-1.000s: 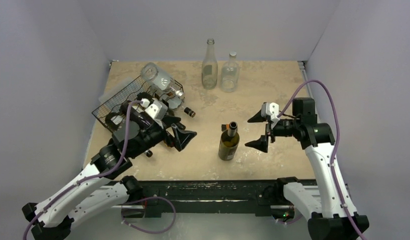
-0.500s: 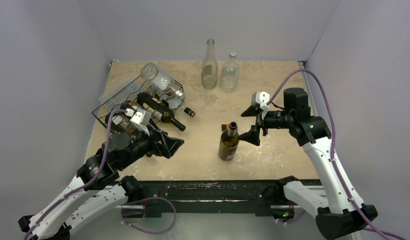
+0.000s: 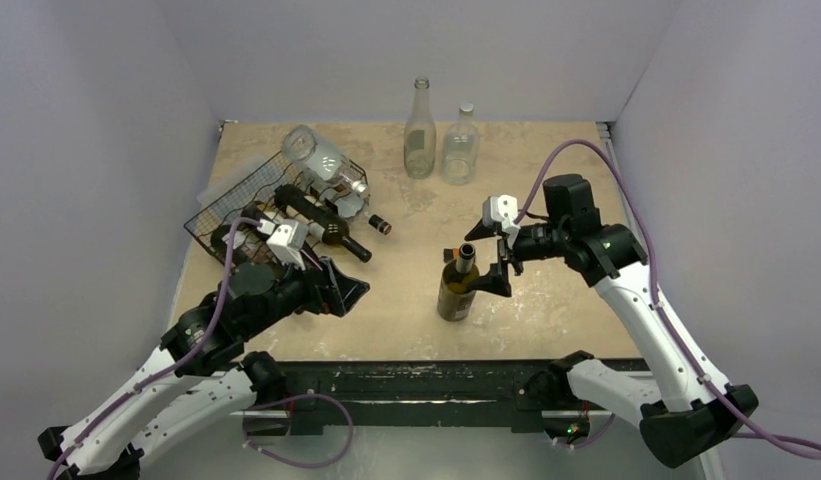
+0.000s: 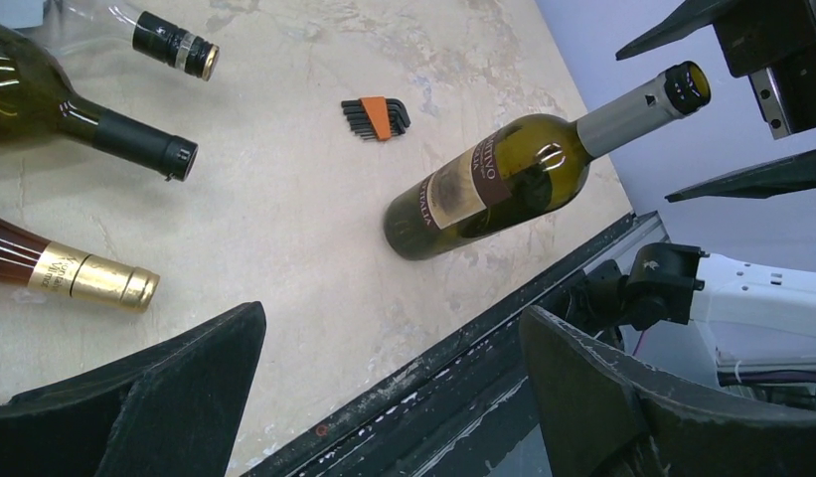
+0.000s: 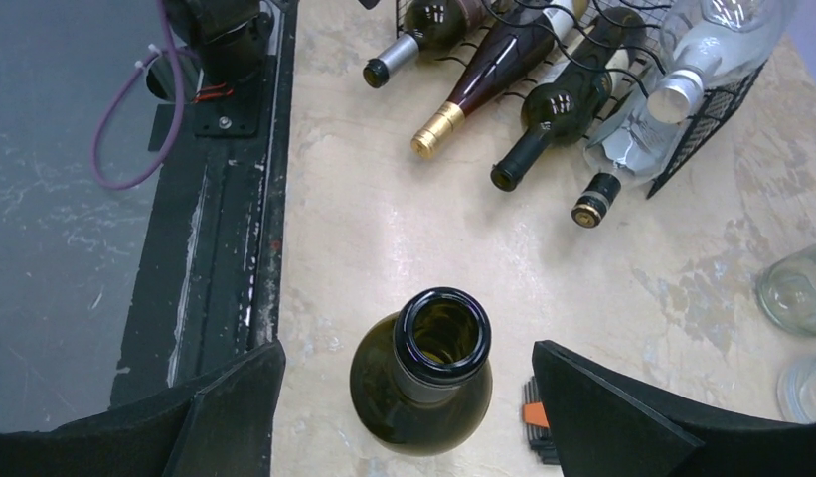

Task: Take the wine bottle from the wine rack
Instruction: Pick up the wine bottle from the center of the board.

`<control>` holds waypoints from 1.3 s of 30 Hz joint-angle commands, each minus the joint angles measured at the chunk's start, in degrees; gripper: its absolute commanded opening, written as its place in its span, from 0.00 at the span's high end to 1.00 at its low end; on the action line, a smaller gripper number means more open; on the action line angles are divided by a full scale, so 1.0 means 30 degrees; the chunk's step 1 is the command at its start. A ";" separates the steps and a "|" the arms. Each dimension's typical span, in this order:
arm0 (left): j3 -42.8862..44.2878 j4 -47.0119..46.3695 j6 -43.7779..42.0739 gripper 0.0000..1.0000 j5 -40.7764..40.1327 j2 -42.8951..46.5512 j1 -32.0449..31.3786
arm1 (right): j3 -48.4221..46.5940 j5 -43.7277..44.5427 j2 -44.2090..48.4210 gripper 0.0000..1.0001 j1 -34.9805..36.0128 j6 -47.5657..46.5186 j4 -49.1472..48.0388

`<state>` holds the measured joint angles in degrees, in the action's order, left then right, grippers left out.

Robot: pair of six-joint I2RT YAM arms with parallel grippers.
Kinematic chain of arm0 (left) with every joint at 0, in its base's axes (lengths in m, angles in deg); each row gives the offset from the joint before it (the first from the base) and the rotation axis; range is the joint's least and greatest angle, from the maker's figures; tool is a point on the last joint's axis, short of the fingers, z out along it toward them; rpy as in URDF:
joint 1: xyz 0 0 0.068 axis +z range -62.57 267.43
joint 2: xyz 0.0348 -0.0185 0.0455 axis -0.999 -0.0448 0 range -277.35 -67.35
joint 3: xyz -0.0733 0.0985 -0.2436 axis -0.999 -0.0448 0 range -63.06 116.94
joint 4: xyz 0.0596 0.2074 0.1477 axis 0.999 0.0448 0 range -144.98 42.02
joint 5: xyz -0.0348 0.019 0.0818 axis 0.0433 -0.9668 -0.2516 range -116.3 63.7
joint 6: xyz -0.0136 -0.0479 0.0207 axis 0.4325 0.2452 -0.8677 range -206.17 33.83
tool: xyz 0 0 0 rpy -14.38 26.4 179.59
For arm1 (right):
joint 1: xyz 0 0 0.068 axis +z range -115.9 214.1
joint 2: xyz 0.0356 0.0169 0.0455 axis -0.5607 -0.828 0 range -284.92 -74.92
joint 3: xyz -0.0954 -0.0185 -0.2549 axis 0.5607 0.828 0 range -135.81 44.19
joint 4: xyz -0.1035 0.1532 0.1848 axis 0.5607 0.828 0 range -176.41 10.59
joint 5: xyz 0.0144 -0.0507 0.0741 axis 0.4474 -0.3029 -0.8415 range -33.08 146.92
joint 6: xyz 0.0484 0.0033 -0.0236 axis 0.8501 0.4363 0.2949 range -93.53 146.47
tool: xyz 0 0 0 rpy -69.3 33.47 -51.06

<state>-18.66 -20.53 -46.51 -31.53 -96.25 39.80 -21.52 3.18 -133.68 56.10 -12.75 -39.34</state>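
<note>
1. Right gripper (image 3: 483, 258) has travelled left over the last second and now brackets the neck of the green bottle (image 3: 458, 290). Over the same second the left gripper (image 3: 338, 287) has drawn back from the rack (image 3: 248, 190) toward its own base.
2. Location of the task's item: the green bottle stands upright on the table (image 3: 546, 170), between the two arms and well apart from the rack. The rack sits at the far left with several dark bottles (image 5: 543, 109) lying in it, necks pointing out, and a clear bottle (image 3: 321, 160) on top.
3. Tool state: both grippers have their jaws spread wide and hold nothing. The right wrist view shows the bottle's uncorked mouth between the two fingers, with neither finger touching the glass.
4. Step in hand, as judged: this bottle is already off the rack, and the right arm is lining up on its neck.
5. Next move, as judged: the jaws must close squarely on the neck. A one-sided touch could tip the bottle, which is tall on a narrow base.
6. Pose: the right arm reaches in from the right with its wrist level, at neck height. The left arm is folded low, its gripper pointing nearly level out across the table.
</note>
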 commanded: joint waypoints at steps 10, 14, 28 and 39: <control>-0.0323 -0.0758 0.0464 0.00 -0.0156 -0.0598 0.0088 | -0.0463 -0.0652 -0.0273 0.24 0.1062 -0.1604 -0.0454; -0.0408 -0.0823 0.0496 0.00 -0.0043 -0.0589 0.0072 | -0.0391 -0.0847 -0.0333 0.35 0.1090 -0.1189 -0.0760; -0.0649 -0.0820 0.0597 0.00 0.0100 -0.0264 0.0082 | -0.0331 -0.0877 -0.1021 0.53 0.1092 -0.0436 -0.1318; -0.0822 -0.0575 0.0588 0.00 0.0069 0.0153 0.0085 | -0.1141 -0.1347 -0.1105 0.97 0.1032 -0.0242 -0.0563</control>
<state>-20.78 -21.01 -45.18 -31.46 -96.80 39.80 -21.65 1.48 -137.79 58.96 -14.41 -42.84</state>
